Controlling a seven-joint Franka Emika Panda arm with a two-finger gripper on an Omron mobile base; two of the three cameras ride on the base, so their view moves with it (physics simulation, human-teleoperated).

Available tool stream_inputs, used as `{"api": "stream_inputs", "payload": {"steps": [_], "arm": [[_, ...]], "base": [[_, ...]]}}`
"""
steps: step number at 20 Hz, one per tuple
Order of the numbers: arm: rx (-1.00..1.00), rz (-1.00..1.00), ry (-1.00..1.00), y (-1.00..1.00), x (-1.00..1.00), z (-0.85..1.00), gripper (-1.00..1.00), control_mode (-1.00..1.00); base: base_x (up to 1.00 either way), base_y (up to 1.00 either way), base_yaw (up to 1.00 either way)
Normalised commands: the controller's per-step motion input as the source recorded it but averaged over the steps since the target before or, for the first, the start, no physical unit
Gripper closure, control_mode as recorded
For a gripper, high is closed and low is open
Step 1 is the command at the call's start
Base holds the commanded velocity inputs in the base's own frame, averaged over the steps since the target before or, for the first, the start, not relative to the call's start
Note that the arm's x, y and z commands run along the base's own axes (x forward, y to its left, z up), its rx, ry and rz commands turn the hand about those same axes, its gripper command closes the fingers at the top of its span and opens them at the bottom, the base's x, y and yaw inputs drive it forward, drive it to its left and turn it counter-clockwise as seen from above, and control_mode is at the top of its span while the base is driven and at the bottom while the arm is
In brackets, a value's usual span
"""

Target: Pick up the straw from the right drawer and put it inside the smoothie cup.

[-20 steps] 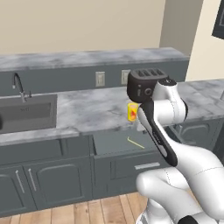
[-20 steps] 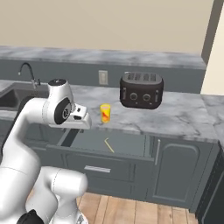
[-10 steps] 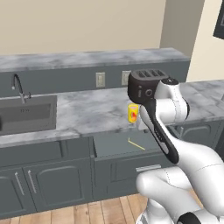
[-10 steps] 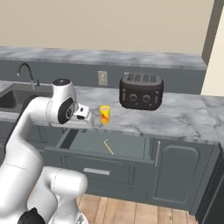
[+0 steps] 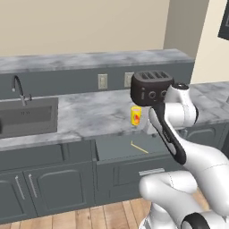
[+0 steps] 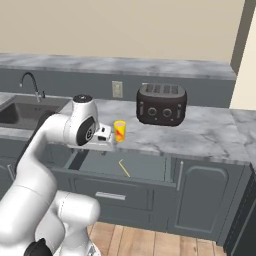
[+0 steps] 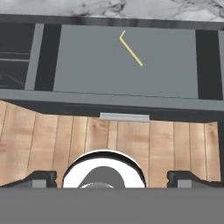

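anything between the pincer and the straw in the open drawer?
Nothing visible. The drawer is pulled open and the straw lies alone on its flat floor. The open pincer hangs above the drawer's left part, with bare space below it. The cup stands on the counter behind, out of the path.

Straw [image 7: 131, 49] showing pale yellow, upper centre of hand view, on drawer [image 7: 87, 65] w/ flat grey inside, dark grey front. Cup [image 5: 136, 115] showing yellow w/ red mark. Toaster [image 6: 161, 104] looking black. Counter [image 6: 210, 130] showing grey-white marbling. Floor [image 7: 39, 140] showing light wood planks.
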Motion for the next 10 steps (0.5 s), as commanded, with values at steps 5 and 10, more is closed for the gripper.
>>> {"api": "stream_inputs", "payload": {"steps": [5,10], "arm": [[0.0,0.0,0.04,-0.22,0.18,-0.6,-1.0,-1.0],[0.0,0.0,0.09,-0.01,0.25,-0.51,-1.0,-1.0]], "base": [[0.0,0.0,0.0],[0.0,0.0,0.0]]}}
